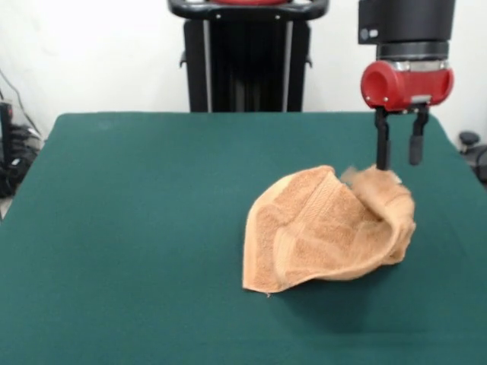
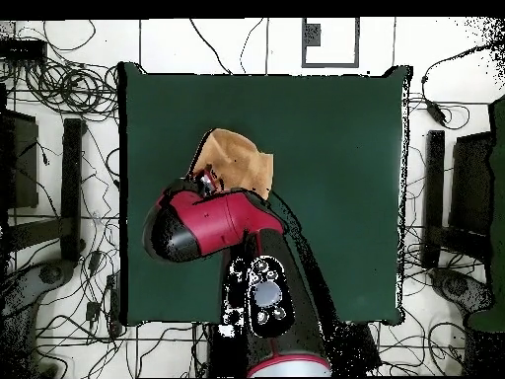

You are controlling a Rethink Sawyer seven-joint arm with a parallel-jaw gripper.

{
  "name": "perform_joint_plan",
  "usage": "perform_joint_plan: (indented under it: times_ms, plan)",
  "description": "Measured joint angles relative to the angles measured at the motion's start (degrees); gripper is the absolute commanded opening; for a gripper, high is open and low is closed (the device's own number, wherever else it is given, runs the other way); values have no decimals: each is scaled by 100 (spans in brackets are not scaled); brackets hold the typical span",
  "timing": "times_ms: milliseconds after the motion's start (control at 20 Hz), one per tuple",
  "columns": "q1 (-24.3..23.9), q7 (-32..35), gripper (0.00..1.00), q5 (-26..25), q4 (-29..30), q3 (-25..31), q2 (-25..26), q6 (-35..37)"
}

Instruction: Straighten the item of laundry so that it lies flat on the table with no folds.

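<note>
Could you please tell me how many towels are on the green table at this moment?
1. A single orange-tan towel lies crumpled on the green table, right of centre in the front view, directly below the gripper. The arm covers part of it in the overhead view.

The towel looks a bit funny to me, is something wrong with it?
Yes. The towel is crumpled rather than flat: its far edge is humped up and curled over just below the open gripper, so the cloth tents above the green table.

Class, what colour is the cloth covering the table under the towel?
Dark green; the table shows it best in the front view.
</note>
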Motion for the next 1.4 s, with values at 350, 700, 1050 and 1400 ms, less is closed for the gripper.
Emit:
perform_joint_plan:
  times_ms: [350,700,1050,1400]
  plan:
    - [-32,0,100,57,1,-1,-46,-8]
    - [-288,0,100,120,1,5,-265,-8]
    - [-535,0,100,93,2,4,-258,70]
    - [-713,0,100,33,30,11,-200,164]
